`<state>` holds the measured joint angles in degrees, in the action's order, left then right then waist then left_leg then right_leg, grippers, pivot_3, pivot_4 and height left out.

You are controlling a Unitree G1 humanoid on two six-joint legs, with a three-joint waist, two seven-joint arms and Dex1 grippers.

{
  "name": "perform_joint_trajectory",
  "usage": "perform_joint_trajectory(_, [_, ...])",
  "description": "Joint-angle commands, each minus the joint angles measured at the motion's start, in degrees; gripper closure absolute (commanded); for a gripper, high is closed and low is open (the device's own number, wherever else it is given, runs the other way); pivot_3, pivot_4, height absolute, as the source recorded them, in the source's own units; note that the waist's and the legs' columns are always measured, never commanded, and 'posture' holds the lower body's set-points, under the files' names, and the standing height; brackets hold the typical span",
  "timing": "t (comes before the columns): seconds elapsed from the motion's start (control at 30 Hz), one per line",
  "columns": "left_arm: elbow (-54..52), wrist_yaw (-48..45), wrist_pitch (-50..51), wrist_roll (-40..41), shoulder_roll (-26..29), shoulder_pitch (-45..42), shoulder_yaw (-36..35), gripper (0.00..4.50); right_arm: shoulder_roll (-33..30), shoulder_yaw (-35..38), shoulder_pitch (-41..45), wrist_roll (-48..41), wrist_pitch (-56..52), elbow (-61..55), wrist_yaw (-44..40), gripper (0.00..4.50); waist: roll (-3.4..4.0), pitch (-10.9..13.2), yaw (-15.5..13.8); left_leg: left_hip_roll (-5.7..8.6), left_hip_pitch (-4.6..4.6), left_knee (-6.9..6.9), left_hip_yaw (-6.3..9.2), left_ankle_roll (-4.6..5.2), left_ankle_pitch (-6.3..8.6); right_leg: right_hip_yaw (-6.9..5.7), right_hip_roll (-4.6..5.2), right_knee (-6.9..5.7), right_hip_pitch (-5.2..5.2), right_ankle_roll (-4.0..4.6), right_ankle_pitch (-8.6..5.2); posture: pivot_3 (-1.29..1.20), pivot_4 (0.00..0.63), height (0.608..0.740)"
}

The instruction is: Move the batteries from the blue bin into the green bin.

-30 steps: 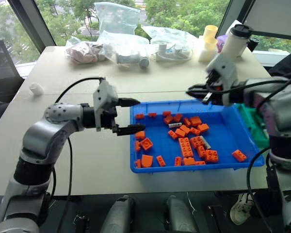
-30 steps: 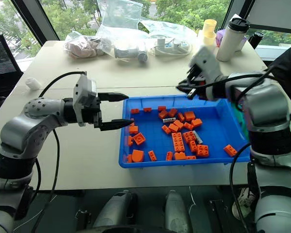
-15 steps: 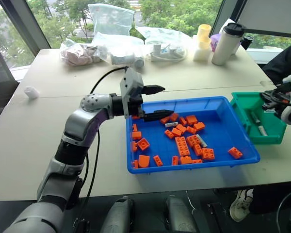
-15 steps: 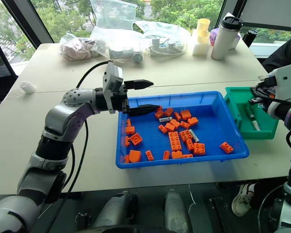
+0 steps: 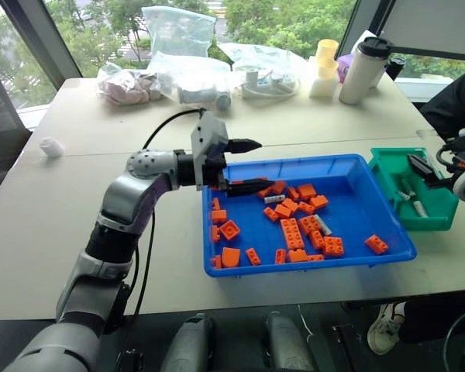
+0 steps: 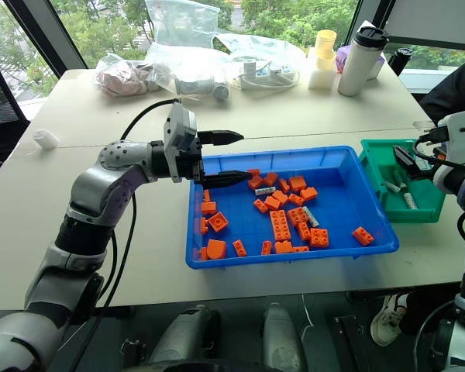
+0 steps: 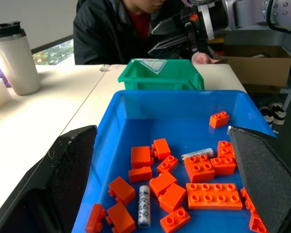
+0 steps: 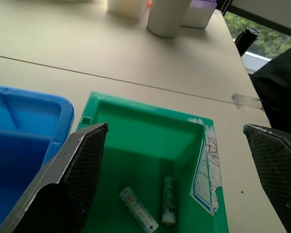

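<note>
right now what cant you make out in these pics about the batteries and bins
- Green bin floor: in the right wrist view, the right gripper's fingers and the frame edge cut it off, so its two batteries may not be all.
- Blue bin: the left gripper's fingers cover its near corners in the left wrist view.
- Battery markings: too small in the two eye views.

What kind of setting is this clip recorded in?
Likely an office or lab room: a long beige table beside large windows with trees outside, a travel mug, and cardboard boxes on the floor.
</note>
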<state>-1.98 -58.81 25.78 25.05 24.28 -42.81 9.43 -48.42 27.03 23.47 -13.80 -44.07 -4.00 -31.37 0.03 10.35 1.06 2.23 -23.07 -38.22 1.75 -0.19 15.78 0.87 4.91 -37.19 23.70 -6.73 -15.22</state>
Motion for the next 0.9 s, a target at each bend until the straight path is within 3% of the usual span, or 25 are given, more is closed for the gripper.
perform_joint_trajectory(0.03, [-2.95, -2.49, 1.01, 0.22, 4.17, 0.09, -1.55, 0.0, -0.51, -5.49, 3.88, -7.11, -3.02, -8.55, -6.38, 0.17, 0.01, 0.0, 0.17, -0.04, 0.02, 0.02, 0.0, 0.0, 0.0, 0.01, -0.05, 0.0, 0.01, 0.0, 0.0, 0.0, 0.15, 0.74])
perform_joint_trajectory(0.2, [-9.25, -7.57, 5.29, 0.8, 14.98, 3.89, -1.67, 0.0, 0.76, -18.43, 6.68, -13.01, -8.01, -11.8, -15.11, 0.17, -0.02, 0.01, -0.11, -0.13, 0.01, 0.05, 0.05, 0.02, 0.02, 0.08, -0.16, 0.02, 0.03, 0.01, 0.0, 0.0, 0.15, 0.74])
perform_joint_trajectory(0.4, [-14.33, -7.17, 7.52, 1.38, 21.54, 7.38, -3.97, 0.0, 3.58, -31.96, 9.97, -8.49, -4.29, -6.93, -18.06, 0.17, -0.08, 0.04, -1.02, 0.01, -0.14, -0.08, 0.09, 0.07, 0.05, 0.06, -0.01, 0.11, 0.03, 0.0, 0.0, 0.0, 0.15, 0.74])
perform_joint_trajectory(0.53, [-17.06, -4.25, 9.3, 1.78, 22.1, 9.99, -5.77, 0.0, 5.72, -39.28, 12.93, -4.55, -4.72, -2.81, -18.15, 0.17, -0.08, 0.04, -0.68, 0.02, -0.15, -0.06, 0.1, 0.07, 0.05, 0.06, 0.01, 0.07, 0.08, 0.0, 0.0, 0.0, 0.15, 0.74])
perform_joint_trajectory(0.73, [-17.38, -1.49, 9.98, 1.87, 21.24, 12.51, -6.2, 0.0, 8.81, -40.56, 15.51, -4.28, -9.87, 0.07, -16.47, 0.17, -0.08, 0.04, -0.37, 0.02, -0.31, -0.06, 0.07, 0.05, 0.03, 0.07, 0.01, -0.02, 0.35, 0.0, 0.0, 0.0, 0.15, 0.74])
perform_joint_trajectory(0.83, [-17.41, -1.23, 10.1, 2.3, 21.22, 12.71, -6.22, 0.0, 9.11, -41.22, 15.86, -3.63, -10.02, 0.41, -16.48, 0.93, -0.08, 0.04, -0.38, 0.02, -0.33, -0.05, 0.07, 0.05, 0.03, 0.07, 0.01, -0.02, 0.38, 0.0, 0.0, 0.0, 0.15, 0.74])
perform_joint_trajectory(0.9, [-16.96, -1.25, 9.8, 2.28, 21.21, 12.61, -6.12, 0.0, 9.26, -41.71, 16.07, -2.9, -9.57, 0.85, -16.34, 0.93, -0.08, 0.04, -0.36, 0.02, -0.33, -0.05, 0.06, 0.05, 0.04, 0.07, 0.02, -0.02, 0.38, 0.0, 0.0, 0.0, 0.15, 0.74])
